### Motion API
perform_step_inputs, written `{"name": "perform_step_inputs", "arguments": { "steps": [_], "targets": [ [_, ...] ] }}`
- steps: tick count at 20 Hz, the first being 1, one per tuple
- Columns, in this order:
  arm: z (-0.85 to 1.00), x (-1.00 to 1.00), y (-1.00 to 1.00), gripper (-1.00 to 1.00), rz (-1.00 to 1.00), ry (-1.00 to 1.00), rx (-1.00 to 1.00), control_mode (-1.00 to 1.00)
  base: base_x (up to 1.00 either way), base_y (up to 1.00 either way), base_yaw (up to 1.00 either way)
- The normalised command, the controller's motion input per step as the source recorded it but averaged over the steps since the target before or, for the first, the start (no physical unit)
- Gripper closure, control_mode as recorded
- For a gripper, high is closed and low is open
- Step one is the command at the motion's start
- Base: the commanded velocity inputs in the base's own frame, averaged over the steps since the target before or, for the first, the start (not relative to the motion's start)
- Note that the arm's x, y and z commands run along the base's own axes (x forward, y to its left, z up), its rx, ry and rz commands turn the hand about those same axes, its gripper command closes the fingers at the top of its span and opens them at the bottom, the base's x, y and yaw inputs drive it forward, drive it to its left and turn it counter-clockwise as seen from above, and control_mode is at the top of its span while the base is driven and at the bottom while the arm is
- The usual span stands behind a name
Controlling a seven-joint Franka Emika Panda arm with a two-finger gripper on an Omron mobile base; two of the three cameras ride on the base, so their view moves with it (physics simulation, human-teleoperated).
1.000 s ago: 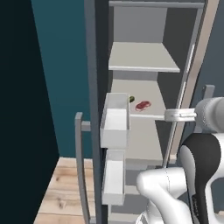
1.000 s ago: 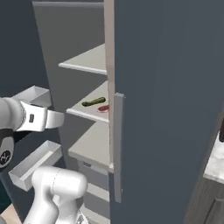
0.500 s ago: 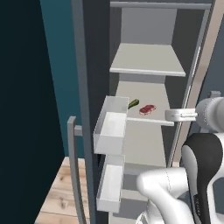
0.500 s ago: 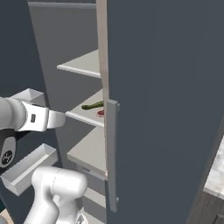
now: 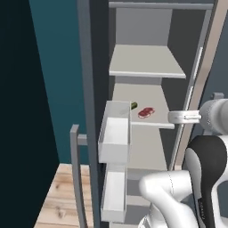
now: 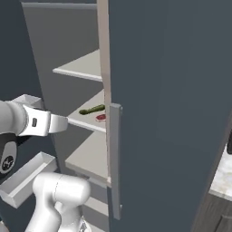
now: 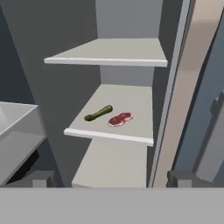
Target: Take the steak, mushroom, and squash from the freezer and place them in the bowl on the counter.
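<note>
The freezer [image 5: 147, 62] stands open, its pale shelves facing me. On the middle shelf lie the red marbled steak [image 7: 120, 118] and, just left of it, the dark green squash [image 7: 98, 113]. The left base view shows the steak [image 5: 145, 112] with the squash's tip [image 5: 133, 105] behind the door bin, and the right base view shows the squash [image 6: 92, 109] and the steak [image 6: 100, 118]. My gripper [image 7: 111, 181] is open and holds nothing, hovering outside the shelf at about its height, short of both items. The gripper [image 5: 173, 117] sits right of the steak. The mushroom and the bowl are out of view.
The left door carries white bins [image 5: 115, 133] and a grey bar handle [image 5: 75, 169]. A closed grey door [image 6: 172, 113] with its bar handle [image 6: 114, 158] stands close on the right. A strip of the marbled counter [image 6: 223, 174] is at the far right. Wood floor [image 5: 58, 200] lies lower left.
The whole picture has shifted as the camera moved closer to the freezer, and the bin door stands open as before. Steak and squash have not moved.
</note>
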Motion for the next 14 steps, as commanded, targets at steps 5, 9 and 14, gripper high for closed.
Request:
{"name": "perform_step_inputs", "arguments": {
  "steps": [5, 9, 14],
  "targets": [
    [0.00, 0.00, 0.00, -1.00, 0.00, 0.00, 0.00, 1.00, 0.42, -0.18, -0.22],
    [0.00, 0.00, 0.00, -1.00, 0.00, 0.00, 0.00, 1.00, 0.29, -0.09, -0.02],
    [0.03, 0.34, -0.04, -1.00, 0.04, 0.02, 0.01, -1.00, 0.00, 0.00, 0.00]
  ]
}}
